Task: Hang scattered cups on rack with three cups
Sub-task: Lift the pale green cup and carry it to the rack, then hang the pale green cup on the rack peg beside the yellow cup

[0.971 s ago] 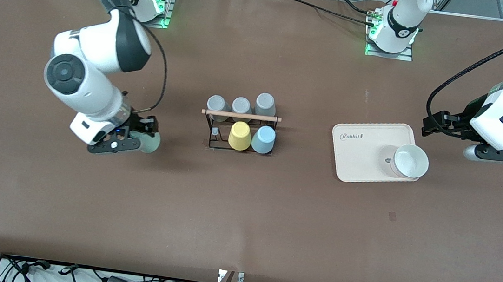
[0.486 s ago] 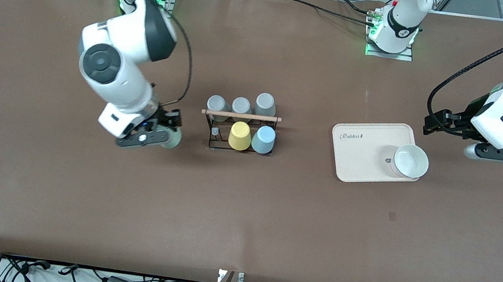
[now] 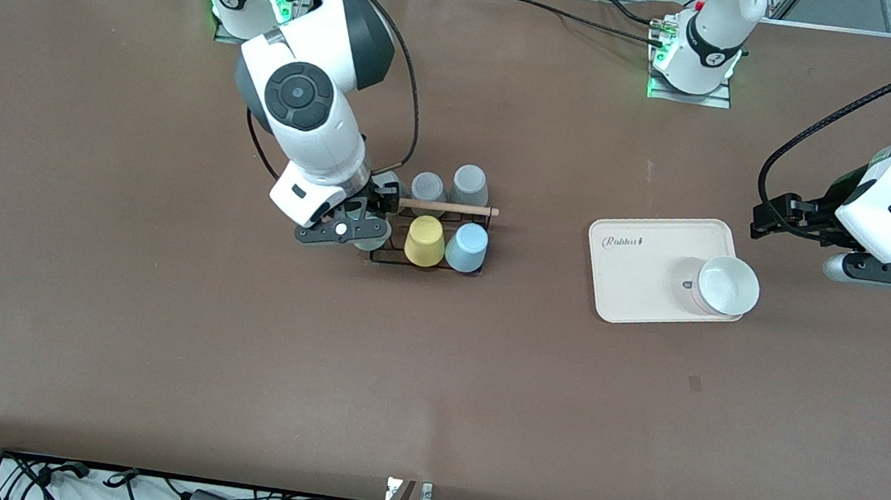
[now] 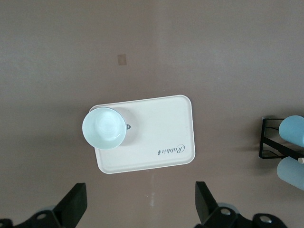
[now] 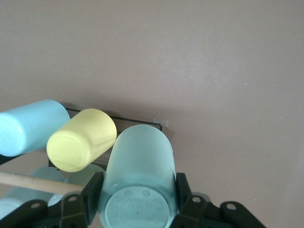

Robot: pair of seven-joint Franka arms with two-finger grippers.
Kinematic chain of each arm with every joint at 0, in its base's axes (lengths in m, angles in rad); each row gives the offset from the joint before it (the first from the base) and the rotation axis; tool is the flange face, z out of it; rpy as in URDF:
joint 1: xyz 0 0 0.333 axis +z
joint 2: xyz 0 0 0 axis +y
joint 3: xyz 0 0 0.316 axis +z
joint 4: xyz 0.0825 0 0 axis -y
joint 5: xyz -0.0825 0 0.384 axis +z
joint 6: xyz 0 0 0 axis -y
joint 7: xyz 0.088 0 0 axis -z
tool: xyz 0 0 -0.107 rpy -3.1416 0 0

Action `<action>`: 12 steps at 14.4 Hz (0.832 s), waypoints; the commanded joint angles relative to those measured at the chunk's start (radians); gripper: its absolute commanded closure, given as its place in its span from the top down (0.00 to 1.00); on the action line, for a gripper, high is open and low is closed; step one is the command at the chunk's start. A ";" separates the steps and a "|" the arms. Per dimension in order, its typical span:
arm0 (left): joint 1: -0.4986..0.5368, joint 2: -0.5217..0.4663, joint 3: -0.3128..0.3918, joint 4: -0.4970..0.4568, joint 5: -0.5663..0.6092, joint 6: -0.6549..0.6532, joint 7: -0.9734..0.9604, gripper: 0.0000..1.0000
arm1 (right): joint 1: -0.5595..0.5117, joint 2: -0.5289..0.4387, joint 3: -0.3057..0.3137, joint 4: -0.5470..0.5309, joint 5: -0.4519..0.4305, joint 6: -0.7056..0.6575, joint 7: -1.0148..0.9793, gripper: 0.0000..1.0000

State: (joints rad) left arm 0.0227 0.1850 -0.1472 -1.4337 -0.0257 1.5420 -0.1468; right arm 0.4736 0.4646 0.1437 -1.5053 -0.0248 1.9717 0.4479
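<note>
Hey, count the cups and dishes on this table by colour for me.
Grey cups: 3 showing; the right arm covers the rack's end
Yellow cup: 1
Light blue cup: 1
Sage green cup: 1, in the right gripper
White bowl: 1
Total: 7 showing

white glossy arm shells, dark grey joint caps, black grippers, black looping cables, green-lit bases

The cups (image 5: 137, 171) look smooth and matt, like plastic. The rack (image 3: 427, 263) is thin black wire with a wooden rod (image 3: 450, 207).
</note>
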 commanded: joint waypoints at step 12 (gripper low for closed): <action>0.045 -0.029 -0.005 -0.028 -0.003 -0.003 0.033 1.00 | 0.033 0.130 -0.004 0.086 -0.003 0.006 0.071 0.24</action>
State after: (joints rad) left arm 0.0588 0.1819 -0.1483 -1.4361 -0.0257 1.5383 -0.1352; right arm 0.5020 0.5621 0.1401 -1.4532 -0.0249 1.9796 0.5004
